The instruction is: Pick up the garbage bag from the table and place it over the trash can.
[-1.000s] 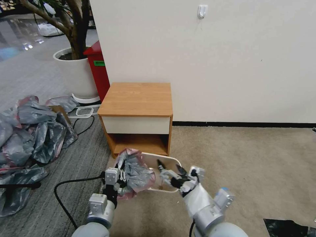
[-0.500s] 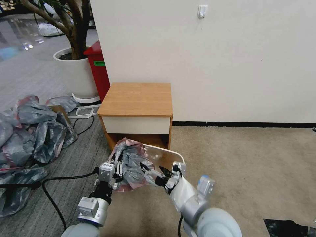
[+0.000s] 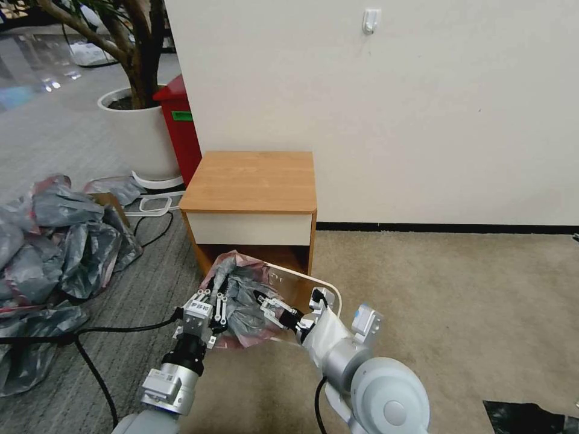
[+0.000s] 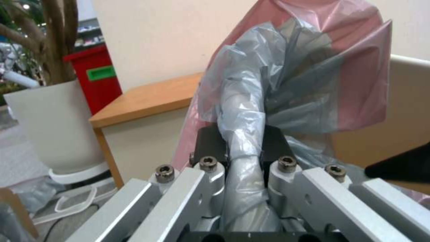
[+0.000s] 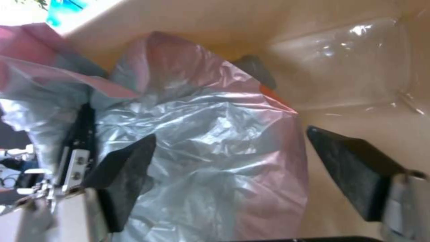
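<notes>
Your L gripper [image 4: 244, 148] is pinched on the garbage bag [image 3: 241, 301], bunched over the trash can [image 3: 329, 288] in front of the table [image 3: 250, 181]; R gripper [image 5: 233, 158] hangs spread at bag, inside can mouth

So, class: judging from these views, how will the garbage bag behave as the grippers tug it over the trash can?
The garbage bag probably stays floppy: it bunches in crinkled folds where the left gripper pinches it. It looks thin and translucent, so likely very light and easily torn. Its glossy film may slip from the open right gripper.
</notes>
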Available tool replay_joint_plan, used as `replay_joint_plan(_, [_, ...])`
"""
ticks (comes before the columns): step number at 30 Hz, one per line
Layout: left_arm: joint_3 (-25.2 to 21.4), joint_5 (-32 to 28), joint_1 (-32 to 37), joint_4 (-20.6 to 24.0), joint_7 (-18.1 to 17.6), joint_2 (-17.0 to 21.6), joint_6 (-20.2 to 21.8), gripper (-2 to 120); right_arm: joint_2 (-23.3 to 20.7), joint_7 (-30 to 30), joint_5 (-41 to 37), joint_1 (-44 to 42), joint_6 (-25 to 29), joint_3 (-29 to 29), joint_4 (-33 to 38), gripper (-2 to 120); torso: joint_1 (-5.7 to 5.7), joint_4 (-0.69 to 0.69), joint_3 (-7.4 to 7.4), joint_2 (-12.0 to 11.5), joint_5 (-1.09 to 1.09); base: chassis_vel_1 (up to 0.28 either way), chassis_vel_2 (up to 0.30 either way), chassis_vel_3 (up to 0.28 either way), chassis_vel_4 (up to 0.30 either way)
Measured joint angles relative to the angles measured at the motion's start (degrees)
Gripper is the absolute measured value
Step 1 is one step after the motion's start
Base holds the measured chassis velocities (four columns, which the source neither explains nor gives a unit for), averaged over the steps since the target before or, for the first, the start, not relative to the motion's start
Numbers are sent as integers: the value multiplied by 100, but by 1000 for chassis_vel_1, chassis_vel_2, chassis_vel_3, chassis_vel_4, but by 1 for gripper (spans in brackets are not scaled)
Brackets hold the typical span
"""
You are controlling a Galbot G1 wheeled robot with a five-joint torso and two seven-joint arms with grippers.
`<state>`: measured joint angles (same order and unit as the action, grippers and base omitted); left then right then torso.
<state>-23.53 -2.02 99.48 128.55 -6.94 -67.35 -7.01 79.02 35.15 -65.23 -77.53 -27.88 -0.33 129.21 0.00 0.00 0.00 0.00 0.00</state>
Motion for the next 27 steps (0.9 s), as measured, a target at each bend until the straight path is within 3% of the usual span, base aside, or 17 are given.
replay_joint_plan(20, [-6, -3, -26, -64, 9, -76, -11, 8, 63, -217, 239, 4, 172, -118, -137, 7, 0, 0, 0, 0, 0, 0, 0, 0, 0])
replay_joint_plan(27, [-6, -33, -11, -62, -2, -88, 5, 8, 98, -235, 367, -12, 189, -171, -150, 0, 0, 0, 0, 0, 0, 0, 0, 0, 0])
